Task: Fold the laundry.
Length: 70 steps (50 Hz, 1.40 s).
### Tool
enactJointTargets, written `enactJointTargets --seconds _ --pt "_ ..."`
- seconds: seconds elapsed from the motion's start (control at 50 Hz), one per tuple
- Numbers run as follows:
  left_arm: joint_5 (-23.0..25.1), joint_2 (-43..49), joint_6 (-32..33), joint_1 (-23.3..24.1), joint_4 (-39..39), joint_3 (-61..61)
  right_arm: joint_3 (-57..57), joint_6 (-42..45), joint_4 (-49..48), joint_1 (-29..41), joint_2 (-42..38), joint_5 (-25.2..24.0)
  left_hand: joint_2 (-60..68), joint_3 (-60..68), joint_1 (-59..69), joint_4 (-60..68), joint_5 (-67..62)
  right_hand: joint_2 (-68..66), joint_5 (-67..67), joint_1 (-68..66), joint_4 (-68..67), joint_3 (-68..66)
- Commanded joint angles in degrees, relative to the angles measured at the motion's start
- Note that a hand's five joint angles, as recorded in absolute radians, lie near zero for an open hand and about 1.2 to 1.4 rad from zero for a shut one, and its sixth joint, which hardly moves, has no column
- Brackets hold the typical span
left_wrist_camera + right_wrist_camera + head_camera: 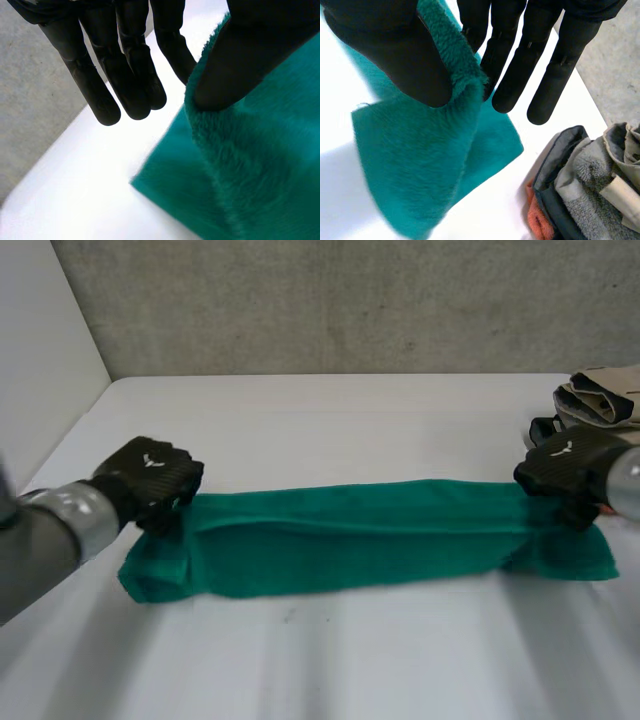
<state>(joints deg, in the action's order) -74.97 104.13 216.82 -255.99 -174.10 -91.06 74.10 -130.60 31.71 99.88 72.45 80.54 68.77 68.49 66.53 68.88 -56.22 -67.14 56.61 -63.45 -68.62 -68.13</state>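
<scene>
A green towel (360,535) is held up stretched left to right above the middle of the white table (330,420), folded lengthwise into a long band with one layer lapped over another; its left end bunches a little and its right end flares out flat

The left hand (150,475) sits at the towel's left end, on the far edge; in the left wrist view its thumb (235,60) presses down on the fuzzy edge of the cloth and the nearest of its straight fingers (172,47) lies against that same edge from the other side, so the edge is pinched between them; the other fingers hang straight and free above the bare table, apart from the cloth

The right hand (565,465) is at the towel's right end, also on the far edge; in the right wrist view its thumb (405,55) clamps a raised fold of the towel against the straight fingers (520,65) behind it, and the cloth hangs from that pinch down toward the table

A pile of laundry (600,400) in beige, grey and orange rests at the table's far right, near the right hand and apart from the towel; a grey wall (350,300) stands behind the table
</scene>
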Motion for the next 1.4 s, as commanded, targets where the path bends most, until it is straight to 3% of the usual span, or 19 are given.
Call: enactJointTargets --seconds 0.02,0.1,0.12,0.18,0.24,0.36,0.52,0.68,0.78,0.88,0.96,1.04,1.16,1.28,1.32,1.4 --pt "-3.42 10.48 1.77 2.86 -18.97 17.91 -11.86 -8.79 -19.20 0.41 -7.05 5.32 11.23 11.51 13.47 11.12 -13.78 -12.86 13.39 -16.55 -11.38 -11.87" --pt "-4.12 12.06 -0.07 3.13 -35.48 25.49 -14.78 -15.11 -38.00 1.11 -6.62 7.17 11.23 11.51 13.47 11.12 -13.78 -12.86 13.39 -16.55 -11.38 -11.87" --pt "-4.39 12.06 -1.73 3.04 -41.87 26.37 -13.73 -17.91 -46.74 1.54 -6.18 7.17 11.23 11.51 13.47 11.12 -13.78 -12.86 13.39 -16.55 -11.38 -11.87" --pt "-5.44 11.89 -5.52 2.69 -50.35 26.99 -11.62 -21.18 -60.04 1.73 -3.47 7.43 11.23 11.51 13.47 11.12 -13.78 -12.86 13.39 -16.55 -11.38 -11.87" --pt "-7.55 11.80 -10.18 2.51 -55.55 27.08 -10.21 -21.80 -64.93 1.72 -1.52 7.26 11.23 11.51 13.47 11.12 -13.78 -12.86 13.39 -16.55 -11.38 -11.87" --pt "-9.05 12.06 -11.86 1.55 -48.89 26.55 -11.96 -21.72 -60.38 1.81 -3.27 6.03 11.23 11.51 13.47 11.12 -13.78 -12.86 13.39 -16.55 -11.38 -11.87" --pt "-8.43 13.20 -11.51 0.93 -42.81 20.67 -15.74 -21.19 -44.83 1.64 -13.36 -0.64 11.23 11.51 13.47 11.12 -13.78 -12.86 13.39 -16.55 -11.38 -11.87" --pt "-8.35 18.04 -9.75 1.11 -39.31 11.71 -13.90 -16.02 -35.95 1.72 -21.90 -0.92 11.23 11.51 13.47 11.12 -13.78 -12.86 13.39 -16.55 -11.38 -11.87" --pt "-8.43 18.57 -5.28 1.02 -31.50 5.39 -11.53 -10.30 -30.31 1.81 -23.40 -0.39 11.23 11.51 13.47 11.12 -13.78 -12.86 13.39 -16.55 -11.38 -11.87" --pt "-8.78 15.59 1.14 0.67 -22.00 -1.91 -7.31 -4.93 -20.57 1.11 -21.91 1.81 11.23 11.51 13.47 11.12 -13.78 -12.86 13.39 -16.55 -11.38 -11.87" --pt "-9.22 7.25 6.85 0.05 -13.47 -9.99 -1.26 -3.70 -13.79 0.41 -17.97 4.00 11.23 11.51 13.47 11.12 -13.78 -12.86 13.39 -16.55 -11.38 -11.87" --pt "-9.22 -1.63 11.07 -0.21 -5.21 -17.73 7.79 -0.81 -9.92 0.05 -8.84 5.15 11.23 11.51 13.47 11.12 -13.78 -12.86 13.39 -16.55 -11.38 -11.87" --pt "-8.43 -12.80 15.56 -0.56 4.46 -23.10 20.02 11.05 -6.05 -0.03 4.62 4.27 11.23 11.51 13.47 11.12 -13.78 -12.86 13.39 -16.55 -11.38 -11.87" --pt "-8.35 -10.53 15.92 -0.04 0.71 -19.69 21.44 13.36 -7.10 1.11 3.24 3.83 11.23 11.51 13.47 11.12 -13.78 -12.86 13.39 -16.55 -11.38 -11.87" --pt "-8.52 -5.45 15.39 0.40 -4.73 -16.35 17.06 10.29 -11.21 1.46 -2.81 4.27 11.23 11.51 13.47 11.12 -13.78 -12.86 13.39 -16.55 -11.38 -11.87" --pt "-9.48 2.71 15.30 0.93 -12.38 -9.60 11.95 5.80 -18.16 2.51 -7.49 4.88 11.23 11.51 13.47 11.12 -13.78 -12.86 13.39 -16.55 -11.38 -11.87"
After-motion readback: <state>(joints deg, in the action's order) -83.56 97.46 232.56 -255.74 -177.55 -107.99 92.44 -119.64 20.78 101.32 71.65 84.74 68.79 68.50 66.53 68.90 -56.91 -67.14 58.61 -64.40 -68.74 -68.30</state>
